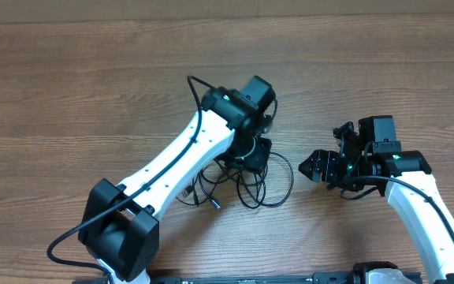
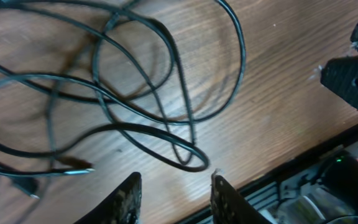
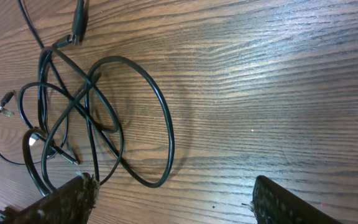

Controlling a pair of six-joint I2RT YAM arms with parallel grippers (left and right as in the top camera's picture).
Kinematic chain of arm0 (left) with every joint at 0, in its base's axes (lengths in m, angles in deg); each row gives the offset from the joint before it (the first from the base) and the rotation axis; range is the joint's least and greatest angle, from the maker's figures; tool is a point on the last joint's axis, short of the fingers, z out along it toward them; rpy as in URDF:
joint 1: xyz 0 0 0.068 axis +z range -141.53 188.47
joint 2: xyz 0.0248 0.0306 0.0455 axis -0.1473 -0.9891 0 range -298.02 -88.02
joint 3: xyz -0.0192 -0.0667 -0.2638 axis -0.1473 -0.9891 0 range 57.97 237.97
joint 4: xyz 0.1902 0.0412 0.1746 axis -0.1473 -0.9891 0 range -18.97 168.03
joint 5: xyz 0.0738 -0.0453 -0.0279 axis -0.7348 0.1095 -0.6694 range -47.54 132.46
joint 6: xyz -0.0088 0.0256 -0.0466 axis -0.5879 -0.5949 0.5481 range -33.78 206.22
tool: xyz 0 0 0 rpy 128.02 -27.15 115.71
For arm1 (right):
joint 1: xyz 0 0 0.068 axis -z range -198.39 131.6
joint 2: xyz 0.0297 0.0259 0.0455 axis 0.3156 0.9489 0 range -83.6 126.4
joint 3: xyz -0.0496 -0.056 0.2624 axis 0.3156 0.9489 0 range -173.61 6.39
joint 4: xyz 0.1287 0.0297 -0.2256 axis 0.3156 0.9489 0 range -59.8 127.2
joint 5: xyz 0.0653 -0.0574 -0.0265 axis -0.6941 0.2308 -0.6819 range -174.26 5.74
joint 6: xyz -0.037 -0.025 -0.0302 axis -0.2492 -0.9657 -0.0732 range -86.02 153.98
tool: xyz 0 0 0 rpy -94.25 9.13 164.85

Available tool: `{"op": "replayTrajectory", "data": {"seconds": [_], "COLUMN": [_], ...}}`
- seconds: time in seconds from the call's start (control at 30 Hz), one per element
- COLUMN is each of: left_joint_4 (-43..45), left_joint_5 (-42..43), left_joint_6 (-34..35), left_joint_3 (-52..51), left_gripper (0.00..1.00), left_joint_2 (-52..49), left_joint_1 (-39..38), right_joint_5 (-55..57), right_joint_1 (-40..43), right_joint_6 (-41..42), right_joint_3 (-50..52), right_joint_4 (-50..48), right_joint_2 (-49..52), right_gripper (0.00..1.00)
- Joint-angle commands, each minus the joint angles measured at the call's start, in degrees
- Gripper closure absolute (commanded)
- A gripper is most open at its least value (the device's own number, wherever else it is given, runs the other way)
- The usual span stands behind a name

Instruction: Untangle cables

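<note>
Thin black tangled cables (image 3: 87, 124) lie on a brown wood-grain table (image 1: 93, 79), left gripper (image 2: 176, 193) narrowly parted above, right gripper (image 3: 176, 205) wide, both empty.

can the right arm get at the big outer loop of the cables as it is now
probably yes: the right pincer is open and faces the outer loop, which lies flat on bare table with nothing over it. the left pincer hangs over the rest of the cables, so crowding is possible
</note>
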Motion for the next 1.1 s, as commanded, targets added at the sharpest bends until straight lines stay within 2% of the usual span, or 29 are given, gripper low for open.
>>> {"op": "replayTrajectory", "data": {"seconds": [0.0, 0.17, 0.27, 0.43, 0.53, 0.8, 0.9, 1.07], "left_joint_4": [1.31, 3.56, 5.95, 10.62, 13.92, 20.81, 21.79, 19.1], "left_joint_5": [0.87, 0.55, 0.55, 0.59, 0.85, 0.37, -0.85, -5.77], "left_joint_6": [10.43, 17.29, 20.79, 24.63, 26.49, 24.85, 24.11, 18.91], "left_joint_3": [-2.05, -4.44, -6.54, -9.66, -12.11, -13.42, -12.68, -8.37], "left_gripper": [0.62, 0.58, 0.51, 0.51, 0.55, 0.96, 0.96, 0.96], "left_joint_2": [-0.28, -0.28, -0.28, -0.28, -0.31, -0.28, -0.28, 0.35], "left_joint_1": [-0.74, -0.74, -0.74, -0.74, -0.74, -0.52, -0.04, -0.02], "right_joint_5": [0.59, 0.59, 0.59, 0.57, 0.59, 0.59, 0.59, 0.61], "right_joint_1": [-0.15, -0.15, -0.15, -0.15, -0.15, -0.15, -0.15, -0.15], "right_joint_6": [-0.04, -0.04, -0.04, -0.04, -0.07, -0.07, -0.07, -0.09], "right_joint_3": [-0.35, -0.35, -0.35, -0.35, -0.35, -0.35, -0.35, -0.35], "right_joint_4": [-0.22, -0.17, -0.17, -0.17, -0.07, 0.0, 0.02, 0.0], "right_joint_2": [-0.48, -0.48, -0.48, -0.48, -0.48, -0.48, -0.48, -0.48], "right_gripper": [0.21, 0.21, 0.21, 0.21, 0.22, 0.22, 0.21, 0.22]}}
